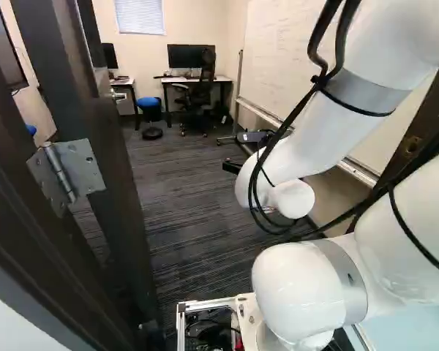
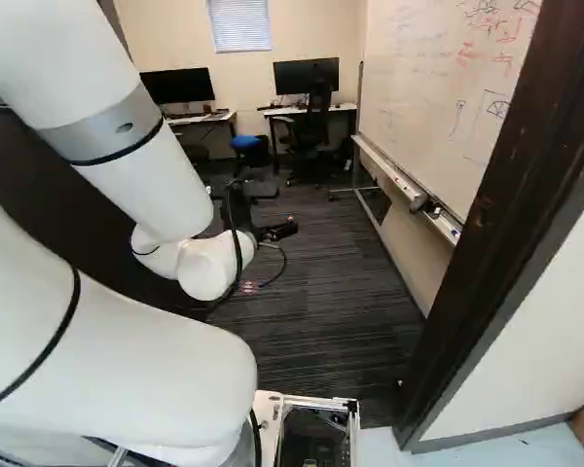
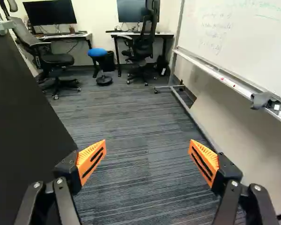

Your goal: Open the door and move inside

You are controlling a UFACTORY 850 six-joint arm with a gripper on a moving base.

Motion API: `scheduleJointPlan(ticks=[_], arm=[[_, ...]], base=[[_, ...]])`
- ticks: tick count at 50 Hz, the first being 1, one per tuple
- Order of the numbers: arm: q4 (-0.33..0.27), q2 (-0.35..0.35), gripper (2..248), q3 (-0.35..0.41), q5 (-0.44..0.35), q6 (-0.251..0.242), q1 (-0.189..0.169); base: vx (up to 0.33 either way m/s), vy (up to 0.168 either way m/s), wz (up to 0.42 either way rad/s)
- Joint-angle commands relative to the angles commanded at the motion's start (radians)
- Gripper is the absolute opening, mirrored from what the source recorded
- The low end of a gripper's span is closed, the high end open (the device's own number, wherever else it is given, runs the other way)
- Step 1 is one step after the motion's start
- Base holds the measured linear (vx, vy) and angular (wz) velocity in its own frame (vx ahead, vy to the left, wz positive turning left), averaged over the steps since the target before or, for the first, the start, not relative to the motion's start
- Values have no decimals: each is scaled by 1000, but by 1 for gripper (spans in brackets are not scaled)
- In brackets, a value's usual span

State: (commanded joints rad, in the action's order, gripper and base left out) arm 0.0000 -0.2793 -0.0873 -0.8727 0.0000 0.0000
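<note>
Dark door (image 1: 121, 175) is standing open across from the whiteboard (image 3: 234, 47), probably heavy but easy-swinging, so I'd nudge it near the handle (image 1: 118, 95) if needed, gripper (image 3: 147, 150) spread wide, holding nothing.

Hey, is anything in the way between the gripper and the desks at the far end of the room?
Nothing visible blocks the carpet just ahead of the open gripper. The blue stool and a black office chair stand by the desks; the open door is off to one side.
</note>
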Motion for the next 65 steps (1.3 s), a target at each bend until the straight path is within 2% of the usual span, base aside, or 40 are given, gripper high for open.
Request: scheduleJointPlan(ticks=[40,65], arm=[[0,0,247,0,0,0,0],[0,0,247,0,0,0,0]], base=[[160,29,132],[172,-28,5]])
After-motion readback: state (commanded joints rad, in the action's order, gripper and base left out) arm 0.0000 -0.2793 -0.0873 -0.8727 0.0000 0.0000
